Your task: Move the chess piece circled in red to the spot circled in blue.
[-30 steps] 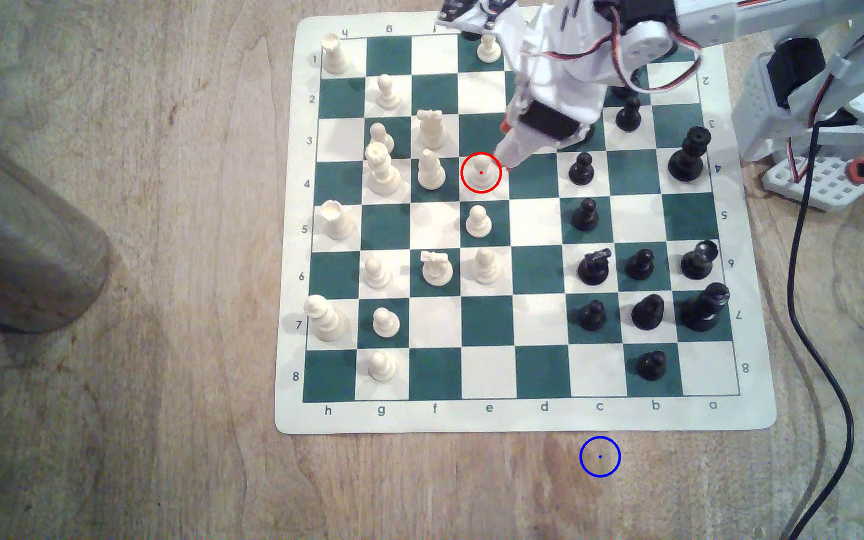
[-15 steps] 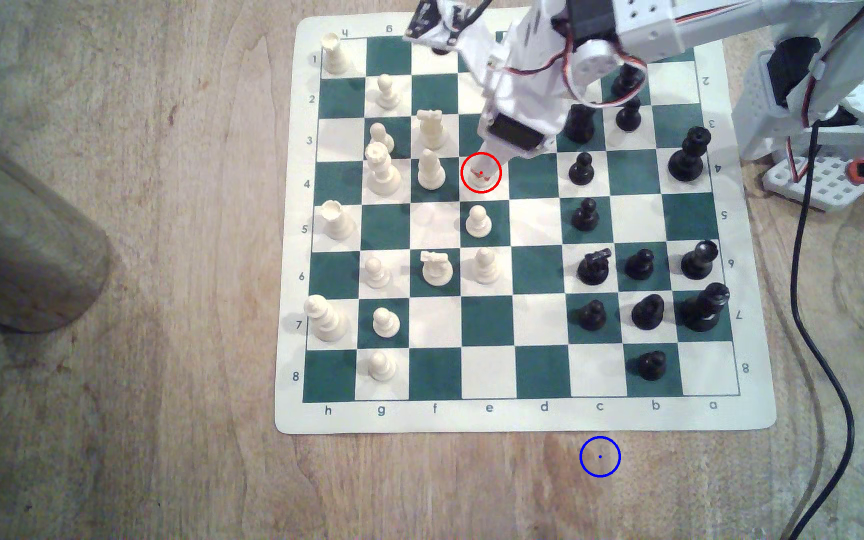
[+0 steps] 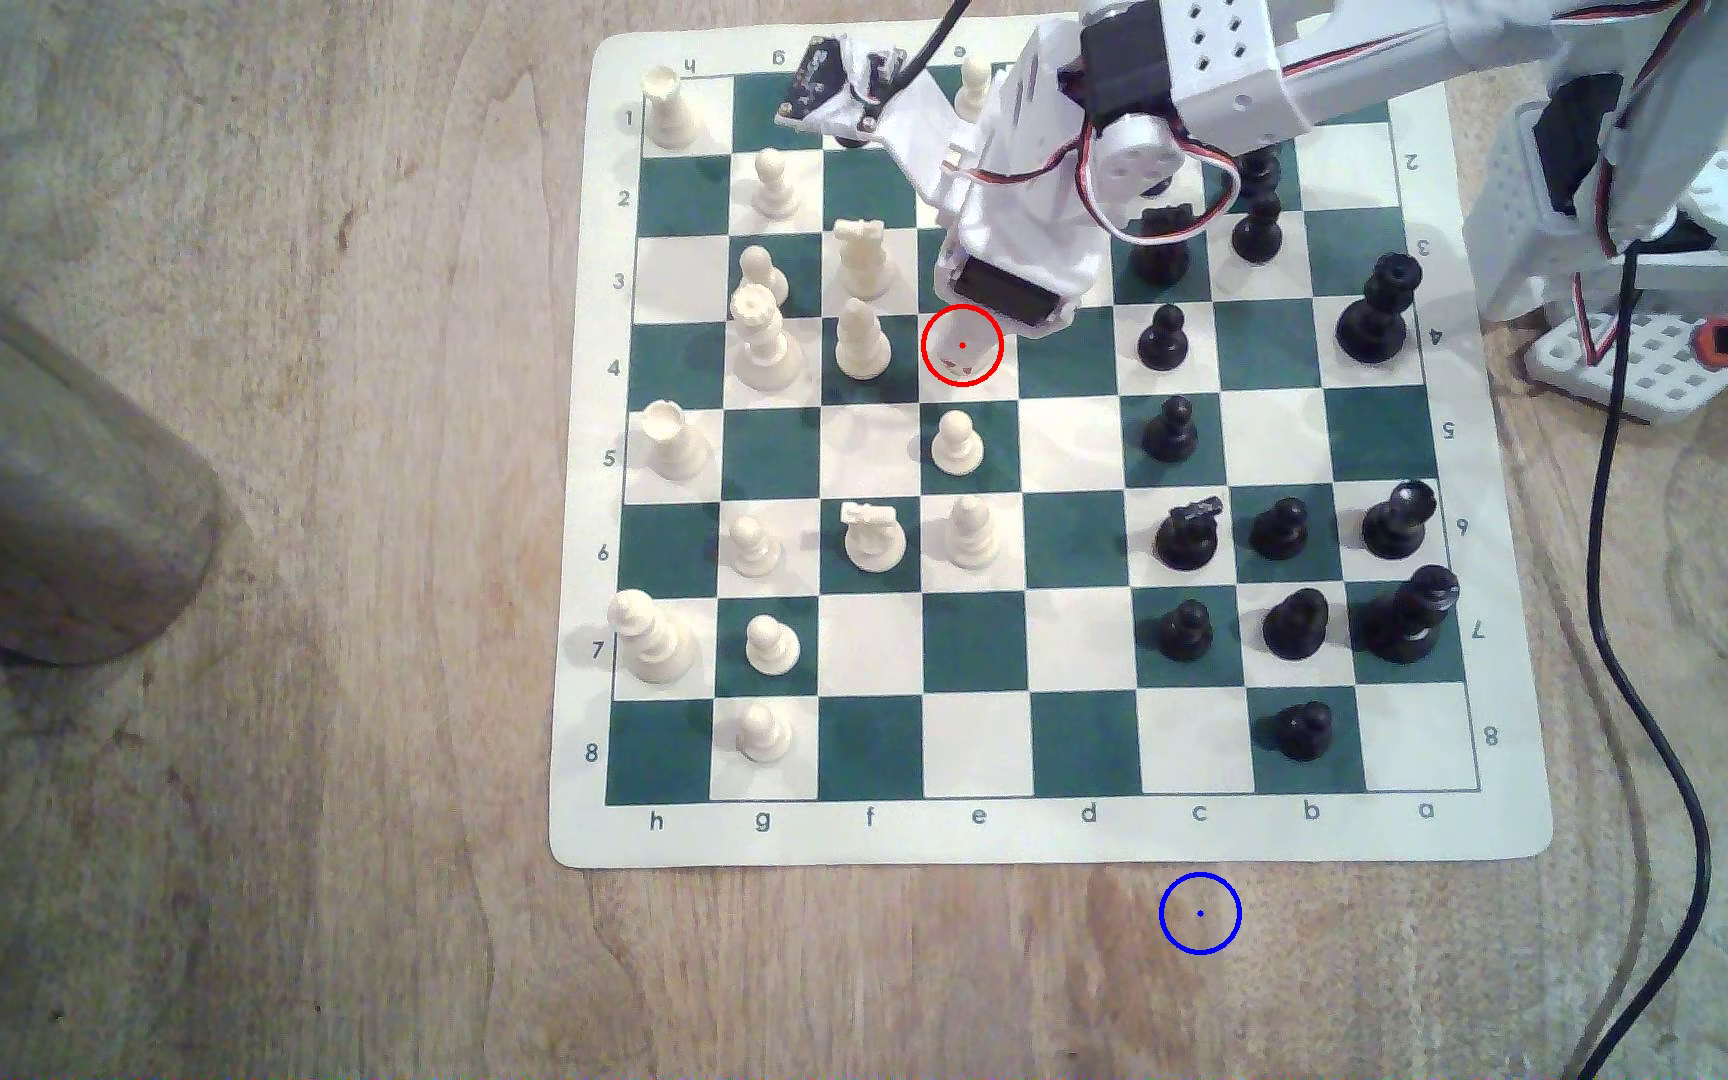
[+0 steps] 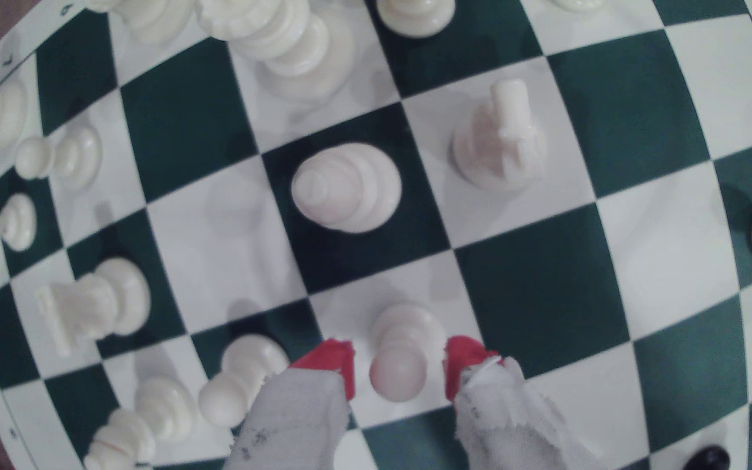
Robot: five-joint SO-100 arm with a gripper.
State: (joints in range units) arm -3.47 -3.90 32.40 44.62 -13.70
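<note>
Red-tipped fingers [image 4: 399, 373] open astride the cream pawn [image 4: 399, 357] on the e4 square, no contact.

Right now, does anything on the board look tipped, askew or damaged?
No piece is tipped. One oddity: the gripper has frayed white cloth wrapped behind its red tips, straddling the white pawn.

chess mat [image 3: 1047, 831] | files h–a; ranks 1–8
</note>
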